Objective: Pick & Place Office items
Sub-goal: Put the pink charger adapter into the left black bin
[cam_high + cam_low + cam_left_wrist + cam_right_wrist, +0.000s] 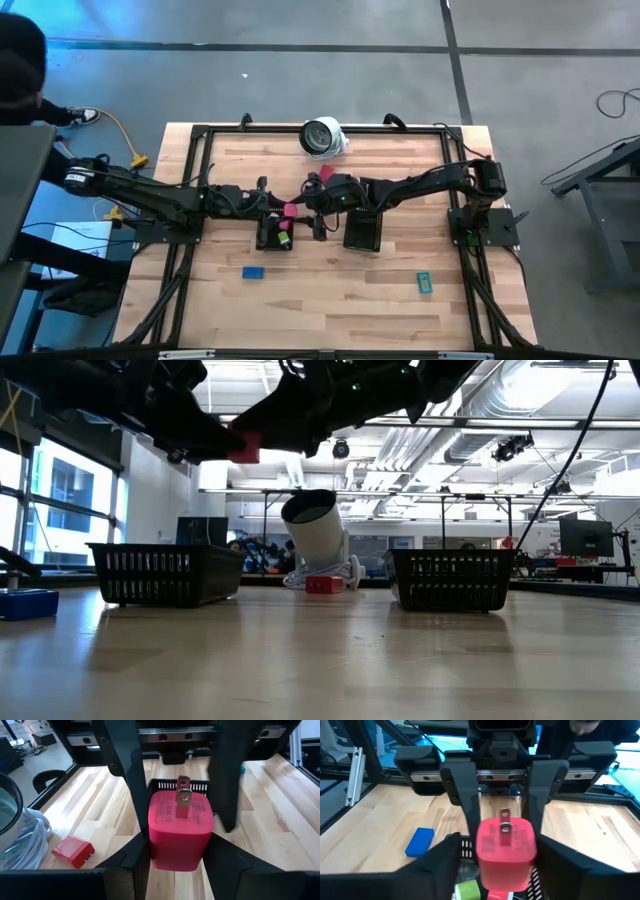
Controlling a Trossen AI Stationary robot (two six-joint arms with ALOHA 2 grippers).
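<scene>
A pink plug cube with two metal prongs (180,832) hangs in the air between my two grippers, above the right rim of the left black mesh tray (272,238). My left gripper (283,208) is shut on it. My right gripper (306,202) is open, its fingers (131,780) standing on either side of the cube; it also shows in the right wrist view (495,862). A green piece (467,890) and a pink piece lie in the left tray. A red piece (325,173), a blue piece (253,271) and a teal piece (424,282) lie on the table. My left gripper pinches the cube's two opposite side faces (153,847) between its two fingers (470,805). The fingers come in roughly level from the table's left. The cube is lifted clear, and its pronged face (182,800) points up.
The right black mesh tray (362,230) stands beside the left one. A white round object with a dark face (322,137) and its cable lie at the far edge. A dark frame (200,130) rings the table. A person shows at the far left (20,70).
</scene>
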